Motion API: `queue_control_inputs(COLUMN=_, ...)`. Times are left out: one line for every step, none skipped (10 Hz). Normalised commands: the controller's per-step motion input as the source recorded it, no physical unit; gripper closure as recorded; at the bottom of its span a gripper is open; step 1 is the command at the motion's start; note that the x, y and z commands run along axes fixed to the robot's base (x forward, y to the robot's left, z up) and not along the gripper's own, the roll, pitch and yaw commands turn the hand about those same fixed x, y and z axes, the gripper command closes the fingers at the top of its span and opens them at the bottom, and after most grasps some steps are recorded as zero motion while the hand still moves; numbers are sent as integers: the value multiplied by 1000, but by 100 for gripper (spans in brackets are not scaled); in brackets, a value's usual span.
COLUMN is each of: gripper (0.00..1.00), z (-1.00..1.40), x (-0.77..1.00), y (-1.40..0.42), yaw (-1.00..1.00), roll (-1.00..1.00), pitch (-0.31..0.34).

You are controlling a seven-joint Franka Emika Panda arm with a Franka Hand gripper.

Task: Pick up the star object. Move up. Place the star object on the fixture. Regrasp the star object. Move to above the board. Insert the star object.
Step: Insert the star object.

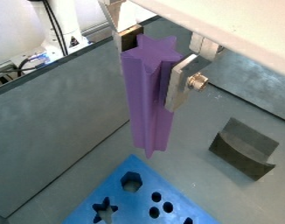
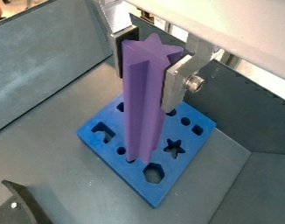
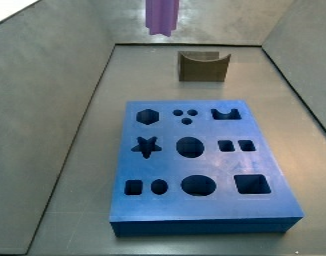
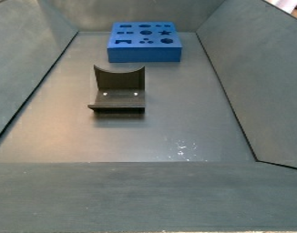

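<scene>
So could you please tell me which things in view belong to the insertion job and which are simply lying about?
Belonging to the job:
- long light-purple star-section prism, held upright in the claw, clear of the floor
- thick blue board with dark shaped cutouts
- small olive-brown notched fixture, empty

Lying about:
- nothing visible in any view
</scene>
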Motion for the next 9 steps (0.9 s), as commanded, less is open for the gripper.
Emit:
queue_control_inputs(gripper=100, z=-409, x=0, y=-49, yaw=11, roll=-327, pitch=-73)
queue_control_inputs(gripper=100, z=-297, x=0, y=-457, yaw=214, roll=-343, pitch=-31)
queue_control_inputs(gripper=100, z=-171, x=0, y=-526, yaw=146, roll=-374, pitch=-6)
queue_control_inputs(gripper=100, z=-194, x=-83, y=-606, yaw=0, roll=-389, pitch=-27)
queue_control_inputs(gripper=100, z=-429, x=-166, y=-723, yaw=-129, roll=-296, pitch=-97)
queue_control_inputs(gripper=100, z=-591, x=-240, y=-680, yaw=-363, roll=-156, pitch=-164)
queue_control_inputs(gripper=100, z=-660, x=-134, y=-389, yaw=-751, roll=-20, pitch=-230)
queue_control_inputs(gripper=100, z=-649, x=-94, y=-286, yaw=-831, roll=-16, pitch=-171)
queue_control_inputs(gripper=100, z=-654, x=-80, y=-229, yaw=-871, roll=-19, pitch=-146)
